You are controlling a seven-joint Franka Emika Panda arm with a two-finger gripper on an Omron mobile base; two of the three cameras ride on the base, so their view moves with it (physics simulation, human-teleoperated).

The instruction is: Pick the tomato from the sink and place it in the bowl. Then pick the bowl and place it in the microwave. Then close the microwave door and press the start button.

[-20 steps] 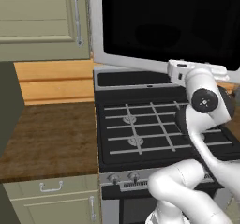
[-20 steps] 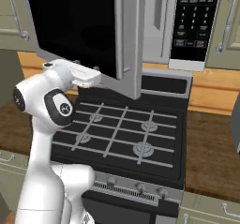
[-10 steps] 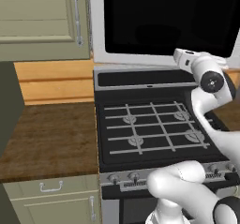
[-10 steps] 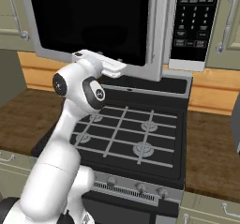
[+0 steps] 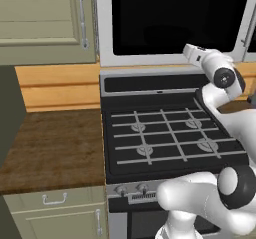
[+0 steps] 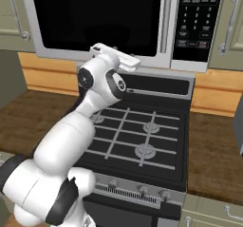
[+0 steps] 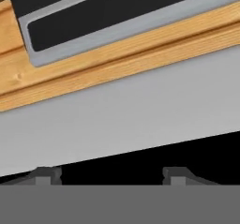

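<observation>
A: Microwave door (image 6: pixel 95 19) position?
B: Shut flat on the microwave (image 6: pixel 128 24), above the stove (image 6: pixel 137 136).
A: And the gripper (image 7: pixel 108 176)?
B: In front of the door's lower part; fingertips (image 7: pixel 44 175) parted, holding nothing.

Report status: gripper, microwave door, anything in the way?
Gripper open, empty, against microwave door lower frame. Door looks shut. Keypad unobstructed.
</observation>
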